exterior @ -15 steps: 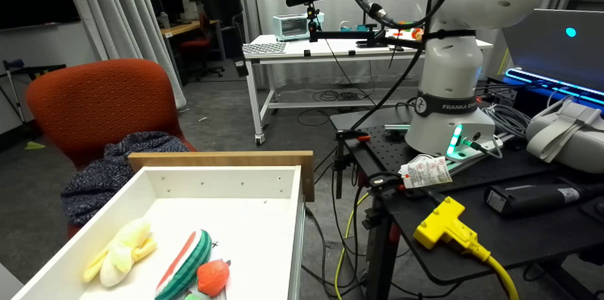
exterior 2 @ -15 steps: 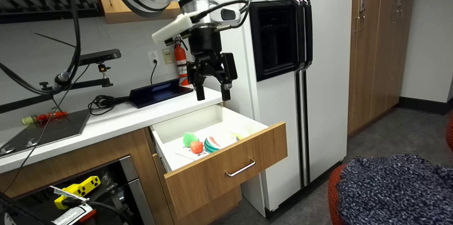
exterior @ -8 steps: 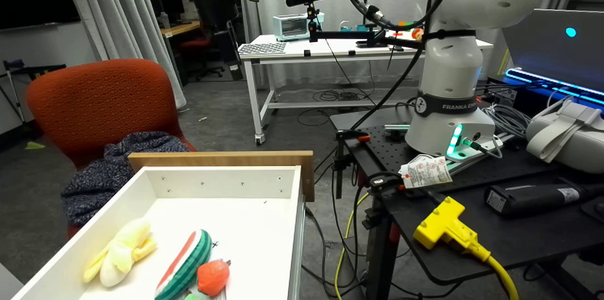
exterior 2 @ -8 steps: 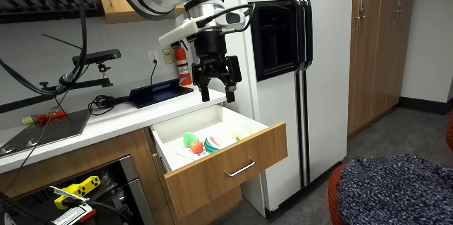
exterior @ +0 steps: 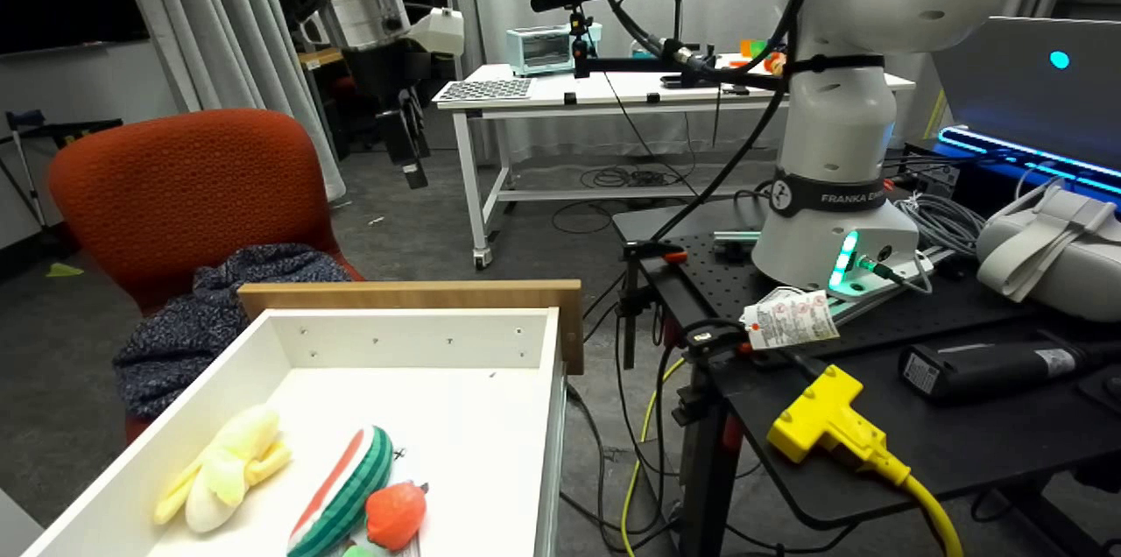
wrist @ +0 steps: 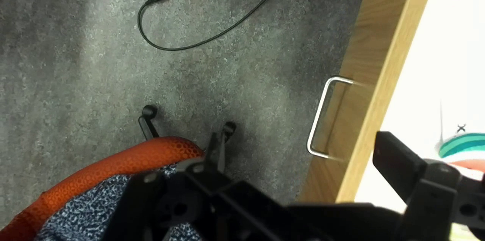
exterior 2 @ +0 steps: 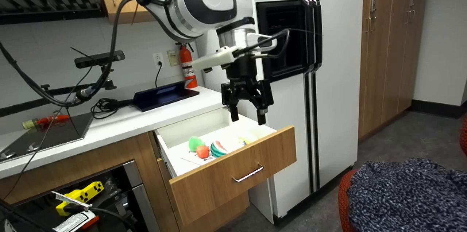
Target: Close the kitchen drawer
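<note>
Drawer (exterior 2: 219, 184): extended past the front edge of the bench (exterior 2: 153, 119).
Fingers (exterior 2: 261, 117): we find them spread, clear of the drawer.

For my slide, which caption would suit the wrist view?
Pulled-out drawer with metal handle, seen past the open gripper; an orange chair at lower left.

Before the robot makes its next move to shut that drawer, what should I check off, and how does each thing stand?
1. Drawer open, with something left to push: ok, it is pulled well out.
2. Hand free: ok, open and holding nothing.
3. Toys low enough to slide in: ok, they seem to lie low inside.
4. Hand against the drawer front, ready to push: not ok, it hangs higher.
5. Room for the hand beside the chair: cannot tell; a gap shows, but perhaps not enough.
</note>
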`<state>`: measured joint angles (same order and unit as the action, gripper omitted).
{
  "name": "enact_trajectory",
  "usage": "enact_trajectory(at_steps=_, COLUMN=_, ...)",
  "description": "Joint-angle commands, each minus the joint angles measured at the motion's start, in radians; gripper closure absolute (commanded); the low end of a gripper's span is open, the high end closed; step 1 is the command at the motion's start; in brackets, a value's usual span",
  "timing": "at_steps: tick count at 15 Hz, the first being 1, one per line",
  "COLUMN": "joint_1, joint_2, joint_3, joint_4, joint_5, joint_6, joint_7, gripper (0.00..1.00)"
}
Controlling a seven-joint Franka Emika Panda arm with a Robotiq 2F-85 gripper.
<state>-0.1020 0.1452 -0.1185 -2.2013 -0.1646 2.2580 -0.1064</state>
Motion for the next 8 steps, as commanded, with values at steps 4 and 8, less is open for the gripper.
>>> enact_trajectory(at_steps=4, joint_1=-0.022, joint_2=0.119, joint_3=-0.001, joint_4=0.068, joint_5=0.017, joint_6=0.03, joint_7=-0.002, gripper=0.0)
enact_trajectory(at_steps=8, joint_1=-0.021, joint_2=0.118, joint_3=0.0, joint_4=0.067, joint_5=0.017, joint_6=0.03, joint_7=-0.002, gripper=0.0)
